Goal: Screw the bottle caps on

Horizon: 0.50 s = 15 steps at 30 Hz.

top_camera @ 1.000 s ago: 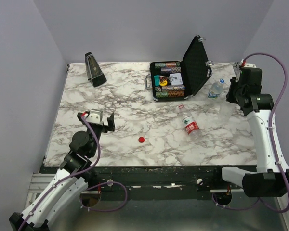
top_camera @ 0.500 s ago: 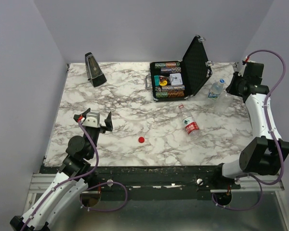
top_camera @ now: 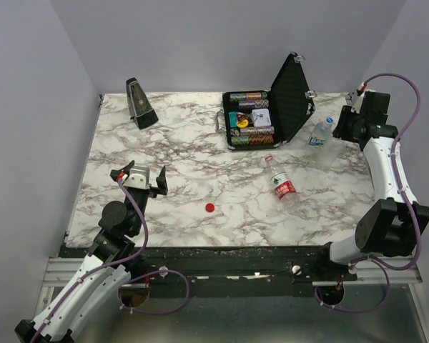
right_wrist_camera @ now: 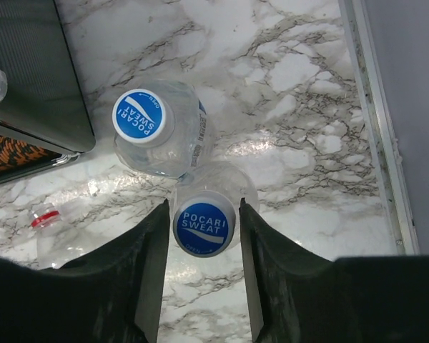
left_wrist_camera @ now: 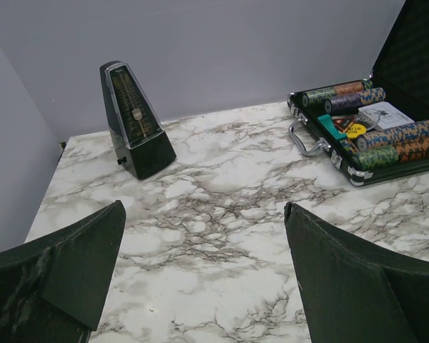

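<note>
Two clear bottles stand at the back right, each with a blue, white-rimmed cap on it. My right gripper (right_wrist_camera: 204, 207) (top_camera: 341, 130) is open, pointing down, with its jaws astride the nearer cap (right_wrist_camera: 204, 224), a thin gap on each side. The other capped bottle (right_wrist_camera: 139, 118) (top_camera: 319, 132) stands just beyond. A third bottle with a red label (top_camera: 280, 184) lies uncapped mid-table; its red neck ring (right_wrist_camera: 45, 218) shows in the right wrist view. The red cap (top_camera: 210, 207) lies loose on the marble. My left gripper (top_camera: 139, 176) (left_wrist_camera: 204, 214) is open and empty, above the table's left side.
An open black case (top_camera: 261, 118) (left_wrist_camera: 365, 128) of poker chips stands at the back centre, its lid (right_wrist_camera: 28, 71) close to the capped bottles. A black metronome (top_camera: 140, 103) (left_wrist_camera: 134, 121) stands at the back left. The table's right edge (right_wrist_camera: 372, 128) runs beside the right gripper.
My right arm, already at the far right corner, has brought its gripper down over the nearer capped bottle. My left gripper has shifted slightly.
</note>
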Each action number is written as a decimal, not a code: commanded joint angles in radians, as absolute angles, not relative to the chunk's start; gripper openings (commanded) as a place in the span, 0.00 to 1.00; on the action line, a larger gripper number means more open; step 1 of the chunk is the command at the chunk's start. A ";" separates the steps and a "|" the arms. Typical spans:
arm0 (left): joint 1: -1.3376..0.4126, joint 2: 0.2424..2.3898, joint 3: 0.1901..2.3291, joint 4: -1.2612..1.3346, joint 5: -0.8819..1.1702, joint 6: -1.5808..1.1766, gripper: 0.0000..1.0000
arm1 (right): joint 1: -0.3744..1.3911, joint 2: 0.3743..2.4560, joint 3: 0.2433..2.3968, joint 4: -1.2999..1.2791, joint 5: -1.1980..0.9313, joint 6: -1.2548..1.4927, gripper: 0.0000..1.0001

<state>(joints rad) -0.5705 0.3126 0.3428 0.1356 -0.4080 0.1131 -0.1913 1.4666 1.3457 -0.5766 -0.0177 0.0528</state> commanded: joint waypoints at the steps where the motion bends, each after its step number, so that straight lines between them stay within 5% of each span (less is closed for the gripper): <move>1: -0.566 0.316 0.328 0.161 -0.394 0.127 0.99 | -0.199 1.486 1.373 -0.606 -0.047 0.034 0.53; 15: -0.566 0.316 0.328 0.166 -0.376 0.117 0.99 | -0.199 1.417 1.486 -0.716 -0.092 0.011 0.82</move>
